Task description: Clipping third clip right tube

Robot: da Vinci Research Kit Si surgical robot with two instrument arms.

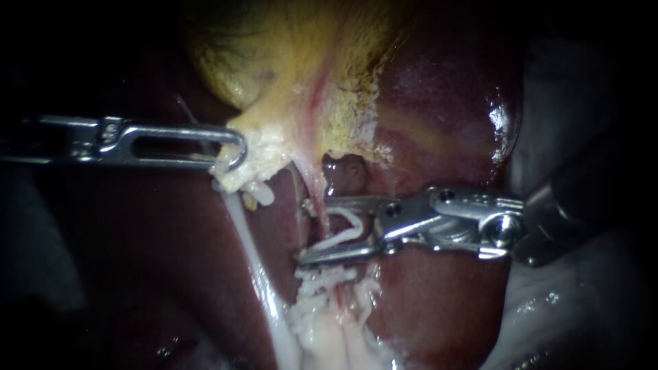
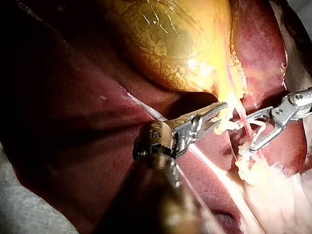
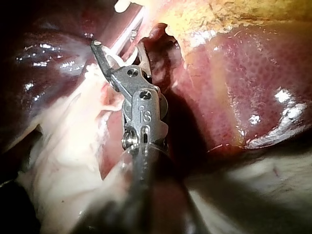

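My left instrument (image 1: 229, 154) comes in from the left, its slotted jaws shut on pale tissue at the neck of the yellow gallbladder (image 1: 274, 55). My right instrument (image 1: 305, 231) enters from the right. Its jaws stand wide apart and hold an open white clip (image 1: 346, 228) between them. The thin pinkish right tube (image 1: 314, 188) runs down from the gallbladder neck and crosses the mouth of these jaws. Just below the lower jaw, white ridged pieces (image 1: 325, 276) that look like clips sit on this tube. In the left wrist view the clip (image 2: 261, 127) also shows between the jaws.
A white band runs down behind the left instrument. Dark red liver (image 1: 439, 103) lies behind and on both sides. Frayed white tissue (image 1: 322, 329) spreads below the jaws. A small dark red lump (image 1: 346, 171) sits just above the right instrument's upper jaw.
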